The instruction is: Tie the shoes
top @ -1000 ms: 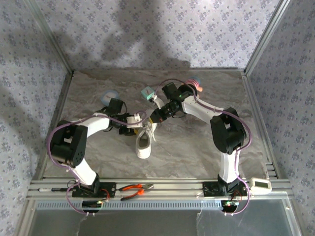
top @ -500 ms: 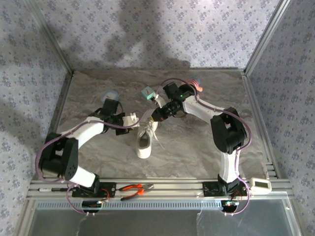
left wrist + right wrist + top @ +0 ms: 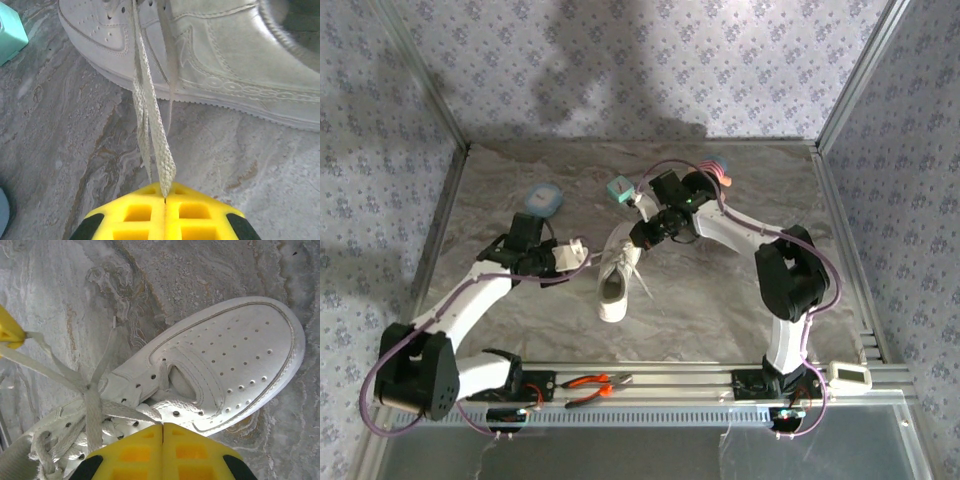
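Shoe: white shoe (image 3: 613, 285) lies mid-surface (image 3: 740, 290), heel opening toward the arm bases; the end effectors flank its lacing, one on each side
Left end effector (image 3: 165, 200): shut tight on a lace (image 3: 150, 115); the flat woven strand, doubled by the look of it, runs from the eyelets straight into the seam between the yellow fingers
Right end effector (image 3: 162, 432): fingers pressed together right over the lacing; a strand runs up to the tips, but I cannot tell whether it is actually pinched
Knot: in the right wrist view the laces meet in a knot (image 3: 92, 390) just above the eyelets; one loop runs off toward the left side
Step, as I read it: drawing the two loops apart to cinch the bow
Doing it well: pull low and outward, both sides matched and in opposite directions, so the forces cancel; nothing anchors the shoe, so a one-sided tug would likely slide or swing it
Grip: flat lace can creep through shut fingers; go slow and watch the seam for slipping
Stop cue: ease off once the knot sits down on the tongue; more pull probably just drags the shoe
Risk: a teal block (image 3: 618, 188) sits near the toe; steer the right-hand pull away from it
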Tool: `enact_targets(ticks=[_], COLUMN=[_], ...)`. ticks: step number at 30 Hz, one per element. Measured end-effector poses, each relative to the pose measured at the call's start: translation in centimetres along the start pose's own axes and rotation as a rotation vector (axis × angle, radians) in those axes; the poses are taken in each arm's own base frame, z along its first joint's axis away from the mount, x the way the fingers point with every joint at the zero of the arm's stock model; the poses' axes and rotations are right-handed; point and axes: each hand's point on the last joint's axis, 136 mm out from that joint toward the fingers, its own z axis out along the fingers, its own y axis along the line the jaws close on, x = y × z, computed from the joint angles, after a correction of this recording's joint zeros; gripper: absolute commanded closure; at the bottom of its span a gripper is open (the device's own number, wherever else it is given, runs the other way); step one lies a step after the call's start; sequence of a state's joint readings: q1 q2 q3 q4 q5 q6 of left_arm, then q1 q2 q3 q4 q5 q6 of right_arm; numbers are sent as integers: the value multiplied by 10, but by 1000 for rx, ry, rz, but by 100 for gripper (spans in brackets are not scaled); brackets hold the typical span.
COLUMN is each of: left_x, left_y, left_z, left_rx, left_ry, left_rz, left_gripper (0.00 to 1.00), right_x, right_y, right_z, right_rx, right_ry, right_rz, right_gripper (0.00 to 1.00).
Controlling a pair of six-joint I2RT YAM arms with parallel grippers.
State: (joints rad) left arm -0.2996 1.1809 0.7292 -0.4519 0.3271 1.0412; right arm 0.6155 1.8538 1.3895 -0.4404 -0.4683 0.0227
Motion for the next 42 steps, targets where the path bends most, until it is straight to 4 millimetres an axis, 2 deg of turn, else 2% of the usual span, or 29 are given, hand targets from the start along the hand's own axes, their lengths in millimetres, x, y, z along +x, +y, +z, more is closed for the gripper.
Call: enact_targets(ticks=[6, 13, 17, 24, 28, 32, 37, 39, 42], left_x=[0, 9, 14, 25, 27, 15, -3, -11, -35], left_y=[-8, -19, -19, -20, -29, -52, -84, -92, -94], left_z=[-16, -14, -13, -15, -17, -21, -29, -32, -37], left_rx=[-36, -20, -28, -46, -32, -1, 35, 44, 47], left_ry=[23, 72, 92, 150, 198, 216, 219, 219, 202], left_rz=[-15, -45, -86, -204, -236, -188, -145, -148, -172], left_gripper=[100, 100, 100, 100, 100, 100, 100, 100, 100], right_x=[4, -3, -5, 9, 8, 7, 1, -6, -20], right_y=[-3, -5, -8, -27, -37, -46, -50, -47, -40], right_z=[-8, -30, -35, -33, -36, -31, -10, -3, 4], right_rx=[84, 174, 203, 256, 274, 280, 253, 237, 215], right_ry=[-22, -97, -122, -103, -116, -116, -85, -82, -91], right_rz=[-26, -62, -68, -24, 5, 17, -1, -21, -54], right_gripper=[100, 100, 100, 100, 100, 100, 100, 100, 100])
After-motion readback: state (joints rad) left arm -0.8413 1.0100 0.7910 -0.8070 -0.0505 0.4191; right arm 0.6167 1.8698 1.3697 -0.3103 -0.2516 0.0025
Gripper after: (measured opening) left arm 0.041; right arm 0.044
